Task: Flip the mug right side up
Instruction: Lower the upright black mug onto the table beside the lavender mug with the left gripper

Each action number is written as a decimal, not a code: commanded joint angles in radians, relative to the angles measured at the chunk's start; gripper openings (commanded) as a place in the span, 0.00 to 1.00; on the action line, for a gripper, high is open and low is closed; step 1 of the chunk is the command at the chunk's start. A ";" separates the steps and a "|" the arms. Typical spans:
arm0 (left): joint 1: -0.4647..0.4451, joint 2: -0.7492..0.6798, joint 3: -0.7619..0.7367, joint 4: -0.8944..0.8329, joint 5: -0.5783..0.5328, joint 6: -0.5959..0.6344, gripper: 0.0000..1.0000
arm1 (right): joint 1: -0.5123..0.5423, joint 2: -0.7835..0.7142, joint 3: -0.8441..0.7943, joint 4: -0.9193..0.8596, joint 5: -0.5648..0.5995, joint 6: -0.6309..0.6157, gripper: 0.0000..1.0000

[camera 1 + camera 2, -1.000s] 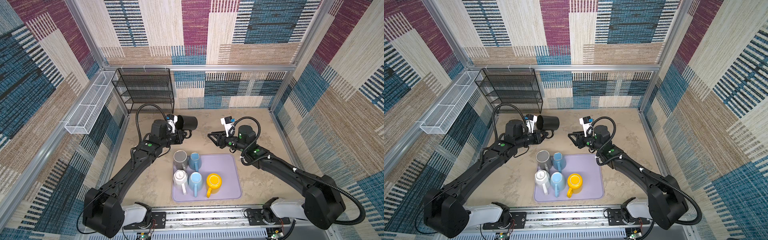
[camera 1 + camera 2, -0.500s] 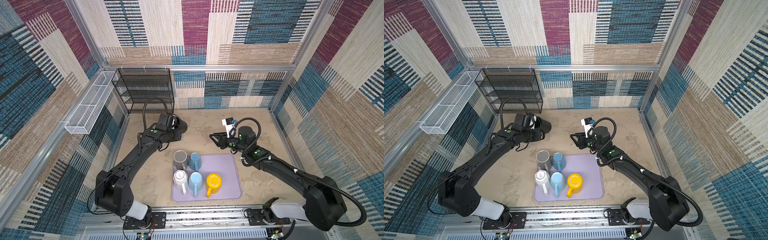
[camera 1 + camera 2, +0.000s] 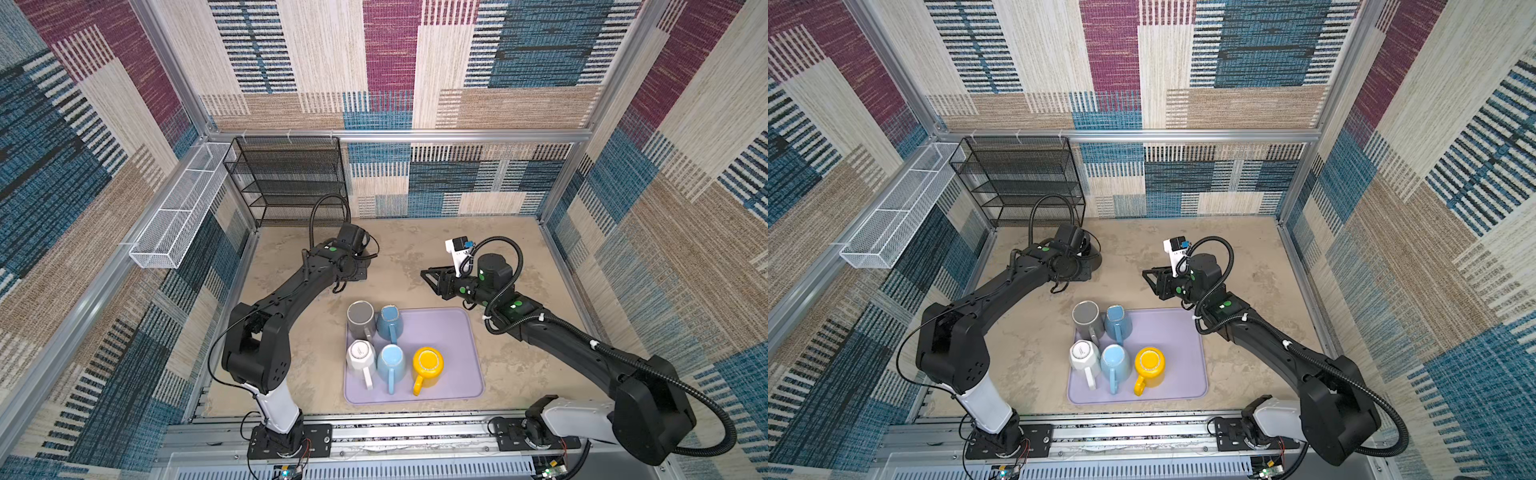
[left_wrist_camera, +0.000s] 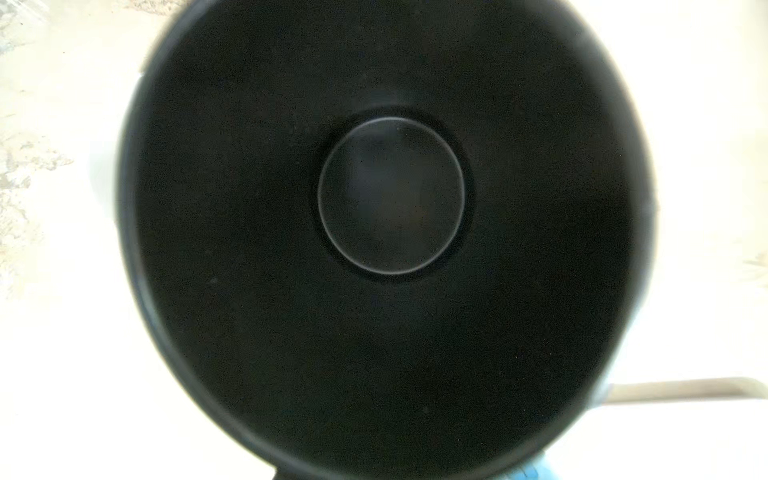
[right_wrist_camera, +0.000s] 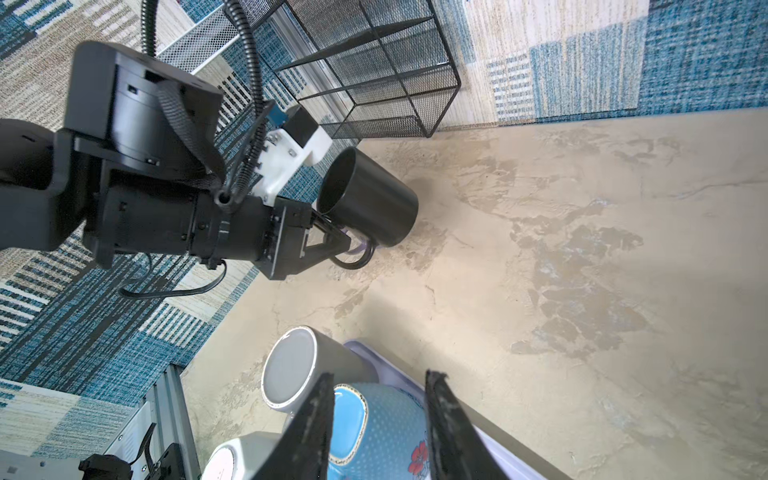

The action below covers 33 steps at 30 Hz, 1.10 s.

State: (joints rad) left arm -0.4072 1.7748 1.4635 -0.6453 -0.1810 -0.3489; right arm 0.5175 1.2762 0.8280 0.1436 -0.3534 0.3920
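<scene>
The widest bare stretch of the table [image 3: 415,249] lies between the two arms and runs along the back wall to the right. At the back left, the black wire rack [image 3: 291,183] stands close behind the left gripper [image 5: 353,245] and the black mug [image 5: 370,203] it clamps, so room is tight there. The left arm [image 3: 291,291] slants across the table's left side. At the front, the purple tray [image 3: 449,345] has its left half crowded by the grey mug [image 3: 360,318], blue dotted mug [image 3: 390,322], white mug [image 3: 360,353] and light blue mug [image 3: 390,361], and the yellow mug [image 3: 427,363] stands just right of its middle. The rest of its right half is bare. The right gripper [image 3: 428,276], jaws apart, hangs near the tray's back edge.
</scene>
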 commanded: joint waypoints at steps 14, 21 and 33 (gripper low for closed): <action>0.001 0.187 0.152 -0.027 -0.070 0.041 0.00 | -0.001 -0.006 -0.013 -0.006 0.031 -0.015 0.39; 0.001 0.225 0.172 -0.033 -0.085 0.043 0.00 | -0.002 -0.002 -0.015 -0.009 0.031 -0.016 0.39; 0.001 0.268 0.201 -0.060 -0.097 0.048 0.00 | -0.005 -0.002 -0.020 -0.006 0.029 -0.015 0.39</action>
State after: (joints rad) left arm -0.4065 2.0403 1.6485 -0.7193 -0.2363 -0.3115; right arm 0.5129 1.2751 0.8112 0.1261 -0.3298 0.3878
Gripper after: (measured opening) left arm 0.139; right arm 0.390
